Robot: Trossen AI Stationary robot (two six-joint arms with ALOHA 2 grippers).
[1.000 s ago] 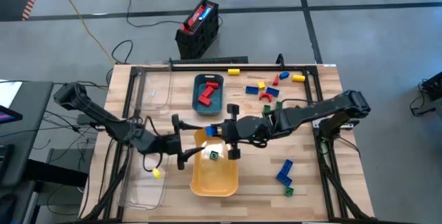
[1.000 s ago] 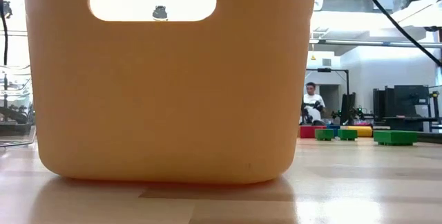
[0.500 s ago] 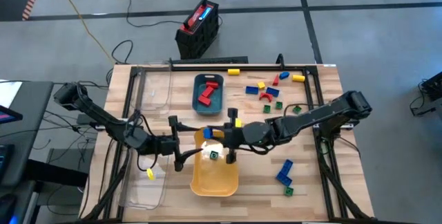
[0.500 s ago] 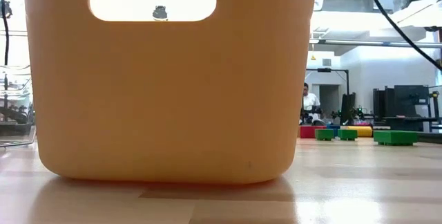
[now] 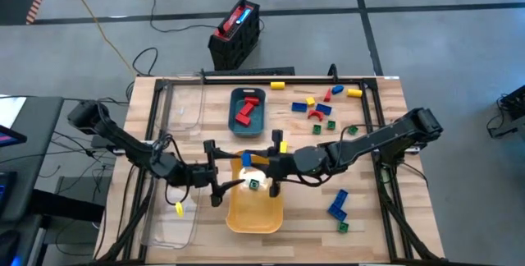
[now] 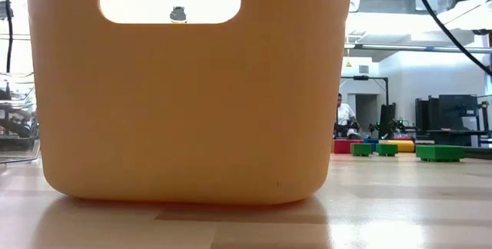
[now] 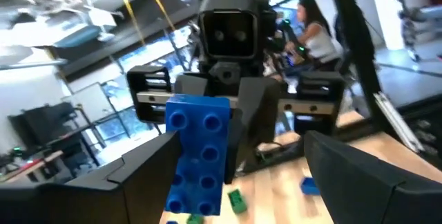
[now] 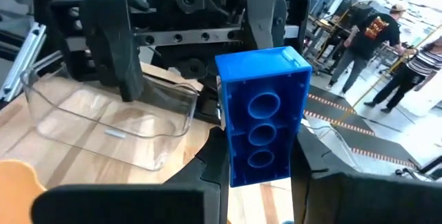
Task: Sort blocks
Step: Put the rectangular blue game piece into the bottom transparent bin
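Observation:
My right gripper (image 5: 254, 164) is shut on a blue block (image 5: 246, 159) above the far end of the yellow tray (image 5: 256, 213). The right wrist view shows the block's hollow underside (image 8: 262, 117); the left wrist view shows its studded face (image 7: 200, 155). My left gripper (image 5: 231, 174) faces it from the table's left and is open. Its fingers (image 7: 138, 175) stand wide apart on either side of the block and do not touch it. A green block (image 5: 254, 185) lies in the yellow tray. More blocks (image 5: 316, 106) lie at the far right. My right gripper pinches the blue block between its two fingers (image 8: 210, 175), on its two long sides near one end (image 8: 259, 165). The fingers come level from the table's right and lie along the block. The block sticks out past the fingertips, lifted clear above the yellow tray.
A teal tray (image 5: 234, 118) with red blocks stands at the far middle. Clear trays (image 5: 182, 106) stand at the left, and the near one is empty. Blue and green blocks (image 5: 338, 204) lie near right. A red-and-black box (image 5: 236, 29) sits beyond the table. People stand in the room (image 8: 369, 37).
My right gripper has gone a little toward the table's left and near edges, closer to my left gripper. It carries the blue block, which stays clear of the tray.

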